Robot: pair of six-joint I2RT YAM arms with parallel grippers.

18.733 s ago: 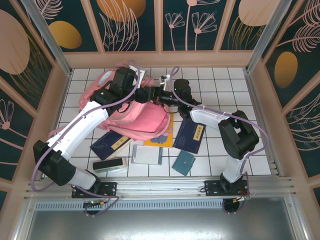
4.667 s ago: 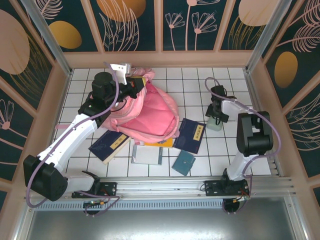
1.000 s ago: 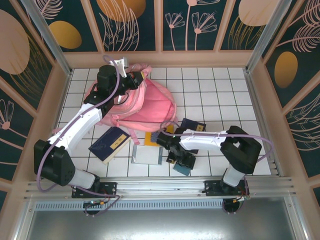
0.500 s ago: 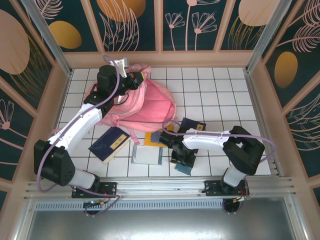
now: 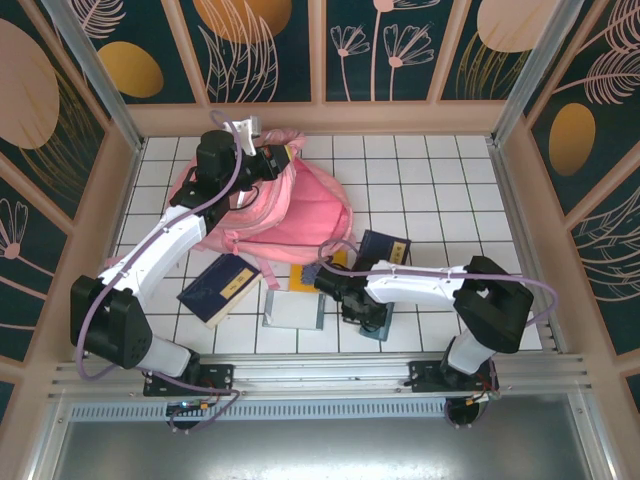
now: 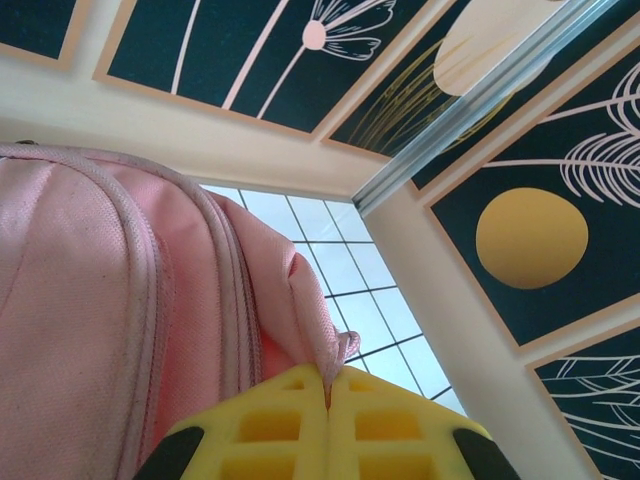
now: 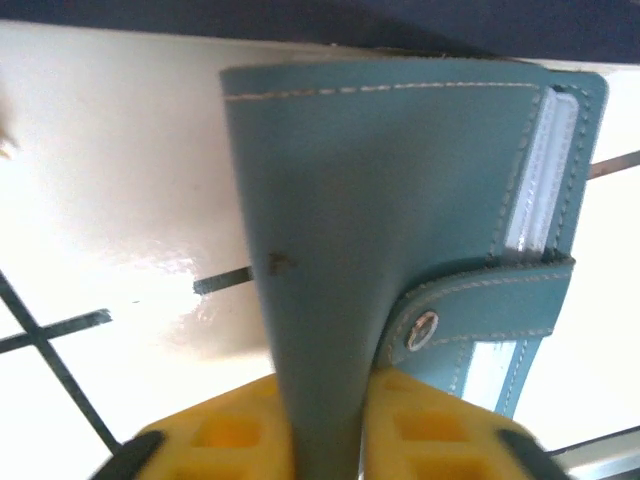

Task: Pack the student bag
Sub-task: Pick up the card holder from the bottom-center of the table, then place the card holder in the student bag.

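Observation:
The student bag (image 5: 290, 215), a big pink backpack, lies at the back left of the tiled table. My left gripper (image 5: 278, 158) is at its top edge. In the left wrist view my left gripper (image 6: 328, 388) is shut, its yellow fingers (image 6: 270, 425) pinching a fold of the pink fabric of the bag (image 6: 100, 300). A small teal leather notebook (image 5: 379, 328) with a snap strap lies near the front edge. My right gripper (image 5: 364, 316) is down on it. In the right wrist view my right gripper (image 7: 322, 425) is shut on the cover of the teal notebook (image 7: 380, 170).
A dark blue book (image 5: 222, 288) lies front left of the bag, a grey booklet (image 5: 293, 310) beside it. Another dark blue book (image 5: 386, 250) and a yellow book (image 5: 338, 258) lie at the bag's near edge. Wooden walls and metal posts enclose the table (image 5: 440, 180).
My right gripper has closed from open onto the teal notebook's cover. The left gripper has closed on the bag and moved a little.

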